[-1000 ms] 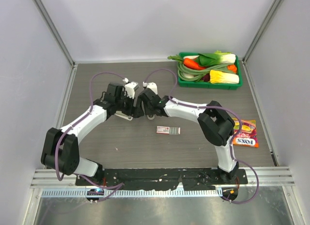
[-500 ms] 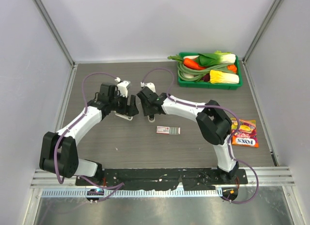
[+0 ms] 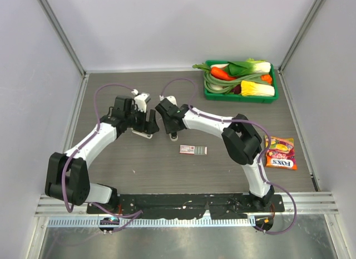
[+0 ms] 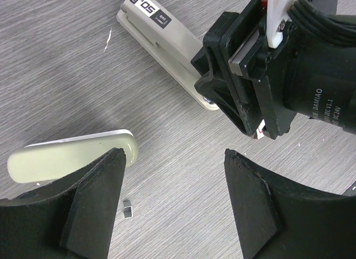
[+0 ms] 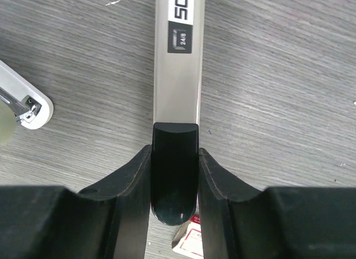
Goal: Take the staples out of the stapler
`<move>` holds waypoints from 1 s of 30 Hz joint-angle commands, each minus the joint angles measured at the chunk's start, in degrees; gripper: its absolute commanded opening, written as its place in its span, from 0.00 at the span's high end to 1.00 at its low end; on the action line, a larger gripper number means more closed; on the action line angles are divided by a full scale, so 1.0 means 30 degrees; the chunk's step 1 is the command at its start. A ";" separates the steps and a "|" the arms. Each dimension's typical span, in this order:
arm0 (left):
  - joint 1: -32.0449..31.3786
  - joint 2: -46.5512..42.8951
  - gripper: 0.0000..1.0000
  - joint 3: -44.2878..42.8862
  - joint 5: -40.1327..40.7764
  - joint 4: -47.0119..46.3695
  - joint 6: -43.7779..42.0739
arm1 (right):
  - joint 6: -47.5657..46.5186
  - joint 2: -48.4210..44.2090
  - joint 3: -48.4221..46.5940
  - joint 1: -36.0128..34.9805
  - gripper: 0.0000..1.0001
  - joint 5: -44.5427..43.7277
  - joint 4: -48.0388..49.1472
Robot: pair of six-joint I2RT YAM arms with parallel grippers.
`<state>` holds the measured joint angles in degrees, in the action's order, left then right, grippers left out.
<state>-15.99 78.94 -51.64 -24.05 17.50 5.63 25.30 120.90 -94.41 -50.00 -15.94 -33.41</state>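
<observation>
Table (image 3: 122,164), arms meeting mid-left. Right gripper (image 5: 174,153) clamped on the black end of the grey stapler (image 4: 167,39), which lies flat on the wood. Left gripper (image 4: 175,159) spread wide, empty, beside the other stapler's beige top (image 4: 67,159). Tiny grey bit there, likely staples (image 4: 128,208). Emptying step, I judge; next, clear the magazine, whose contents are hidden.

Two staplers (image 4: 167,44), one flat box (image 3: 193,150), one sweets bag (image 3: 280,155), one tray (image 3: 239,97) (green)

Two staplers lie left of centre on the table (image 3: 139,170), one end of the grey one between the right end effector's (image 5: 174,156) fingers. A flat box (image 3: 193,150) lies nearer the arm bases, a vegetable tray (image 3: 239,99) in the far right corner, and a sweets packet (image 3: 280,153) at the right edge.
</observation>
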 commanded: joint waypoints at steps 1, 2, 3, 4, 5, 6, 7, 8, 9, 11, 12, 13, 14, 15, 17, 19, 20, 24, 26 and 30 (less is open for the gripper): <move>0.0086 -0.0794 0.24 0.0132 -0.0274 -0.0266 -0.0030 | -0.0259 0.0100 -0.1253 0.0230 0.73 0.0393 -0.0611; 0.0085 -0.0795 0.24 0.0161 -0.0244 -0.0237 -0.0117 | -0.0230 0.0158 -0.1399 0.0288 0.82 0.0422 -0.0670; 0.0085 -0.0824 0.24 0.0162 -0.0215 -0.0207 -0.0205 | -0.0259 0.0187 -0.1575 0.0347 0.85 0.0480 -0.0787; 0.0114 -0.0824 0.24 0.0220 -0.0186 -0.0178 -0.0264 | -0.0259 0.0188 -0.1664 0.0464 0.89 0.0713 -0.0788; 0.0115 -0.0795 0.24 0.0220 -0.0185 -0.0178 -0.0265 | -0.0259 0.0188 -0.1722 0.0523 0.96 0.0831 -0.0817; 0.0115 -0.0708 0.24 0.0220 -0.0301 -0.0149 -0.0265 | -0.0143 0.0130 -0.1810 0.0610 0.99 0.1006 -0.0817; 0.0115 -0.0649 0.24 0.0220 -0.0418 -0.0120 -0.0265 | -0.0055 0.0071 -0.1840 0.0669 0.99 0.1182 -0.0817; 0.0115 -0.0561 0.24 0.0191 -0.0507 -0.0090 -0.0236 | 0.0091 -0.0016 -0.1811 0.0815 0.99 0.1242 -0.0817; -0.0001 -0.0386 0.24 0.0162 -0.0624 -0.0061 -0.0206 | 0.0440 -0.0133 -0.1695 0.0903 0.99 0.1359 -0.0759; -0.0148 -0.0151 0.24 0.0045 -0.0567 -0.0090 -0.0235 | 0.0852 -0.0864 -0.1403 0.1079 0.99 0.1448 -0.0409; -0.0381 -0.0063 0.24 -0.0043 -0.0566 -0.0061 -0.0293 | 0.1347 -0.1186 -0.0879 0.1138 0.99 0.1448 0.0231; -0.0499 0.0199 0.25 -0.0247 -0.0566 -0.0090 -0.0323 | 0.1584 -0.2001 -0.0583 0.1168 0.99 0.1448 0.0615; -0.0588 0.0318 0.25 -0.0365 -0.0566 -0.0090 -0.0323 | 0.1760 -0.2387 -0.0319 0.1197 0.99 0.1419 0.0996; -0.0763 0.0493 0.25 -0.0511 -0.0566 -0.0090 -0.0323 | 0.2023 -0.2709 0.0089 0.1255 0.99 0.1360 0.1579; -0.0968 0.0903 0.25 -0.0834 -0.0624 -0.0090 -0.0352 | 0.2522 -0.3560 0.0298 0.1256 0.99 0.1272 0.1877; -0.1232 0.1167 0.26 -0.1096 -0.0682 -0.0119 -0.0323 | 0.3076 -0.4029 0.0590 0.1285 0.99 0.1243 0.2287; -0.1407 0.1458 0.27 -0.1185 -0.0857 -0.0090 -0.0265 | 0.3197 -0.4466 0.0736 0.1256 0.99 0.1243 0.2462; -0.1614 0.2134 0.27 -0.1683 -0.1707 -0.0032 0.0203 | 0.3812 -0.5348 0.1818 0.1256 0.99 0.1068 0.3545; -0.1614 0.2426 0.27 -0.1947 -0.2290 -0.0089 0.0641 | 0.4104 -0.5786 0.2201 0.1256 0.99 0.0980 0.3869; -0.1643 0.2837 0.23 -0.2211 -0.3346 -0.0383 0.1694 | 0.4632 -0.6314 0.3079 0.1256 0.99 0.0862 0.4659</move>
<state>-20.73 86.39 -55.44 -28.84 17.82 7.09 35.81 106.37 -86.41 -46.02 -11.68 -26.48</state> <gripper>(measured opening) 0.751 0.387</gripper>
